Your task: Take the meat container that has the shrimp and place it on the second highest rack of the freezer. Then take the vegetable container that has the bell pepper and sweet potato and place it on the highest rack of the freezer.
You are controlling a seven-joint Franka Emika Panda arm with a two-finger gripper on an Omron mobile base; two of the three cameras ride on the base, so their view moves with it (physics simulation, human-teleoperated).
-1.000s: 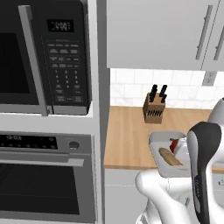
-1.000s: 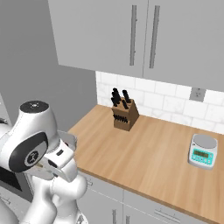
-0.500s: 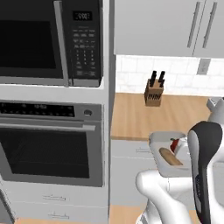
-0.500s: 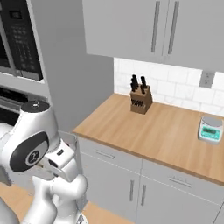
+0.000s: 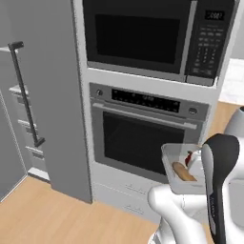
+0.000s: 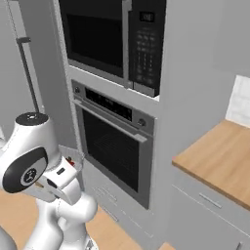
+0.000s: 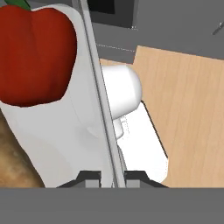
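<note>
Since a second ago my base has swung left: knife block and tabletop have slid out of the left base view, while the freezer's door with its dark bar handle (image 5: 26,93) has come in at far left. Right of it stand the oven (image 5: 147,138) and microwave (image 5: 152,35). My end effector (image 7: 111,177) is clenched on the rim of the vegetable container (image 5: 177,164), carried low beside my arm, with the sweet potato (image 5: 183,171) and bell pepper (image 7: 35,54) lying inside. I judge this the second step, carrying the vegetables over. Next I must keep turning until the open freezer faces me, then raise the tray level to the highest rack
</note>
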